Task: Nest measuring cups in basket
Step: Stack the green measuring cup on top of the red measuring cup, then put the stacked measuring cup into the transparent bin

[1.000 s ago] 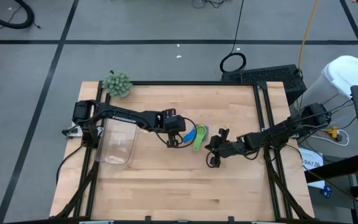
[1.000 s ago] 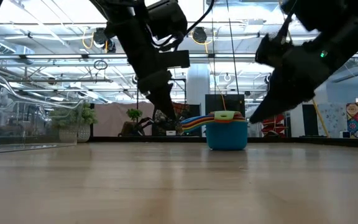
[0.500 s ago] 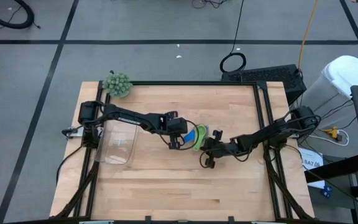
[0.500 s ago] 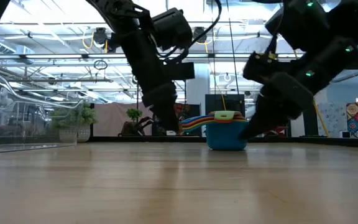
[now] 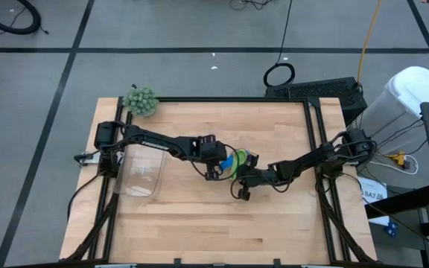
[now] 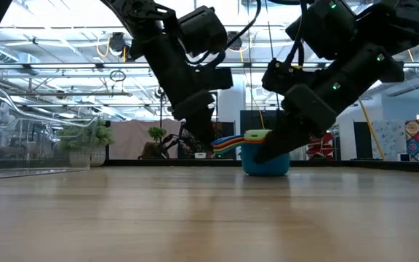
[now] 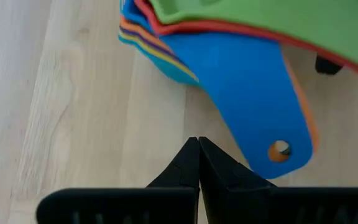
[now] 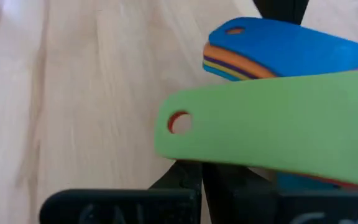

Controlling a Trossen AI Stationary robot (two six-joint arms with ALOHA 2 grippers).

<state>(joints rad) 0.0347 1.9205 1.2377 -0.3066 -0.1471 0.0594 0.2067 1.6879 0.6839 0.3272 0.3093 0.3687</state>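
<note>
Measuring cups [image 5: 236, 161] sat nested mid-frame, outside the basket [image 5: 141, 170] at left; left gripper [image 5: 215, 170] and right gripper [image 5: 244, 179], both closed empty, flanked the stack, probably to nudge it.

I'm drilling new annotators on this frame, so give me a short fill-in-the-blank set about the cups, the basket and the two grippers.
1. The stacked measuring cups stand on the bare ____, not in the basket.
2. In both wrist views, each gripper's fingers are ____.
3. The left gripper and right gripper flank the ____.
4. The topmost handle in the right wrist view is ____.

Missing words: table; shut; measuring cups; green
</note>
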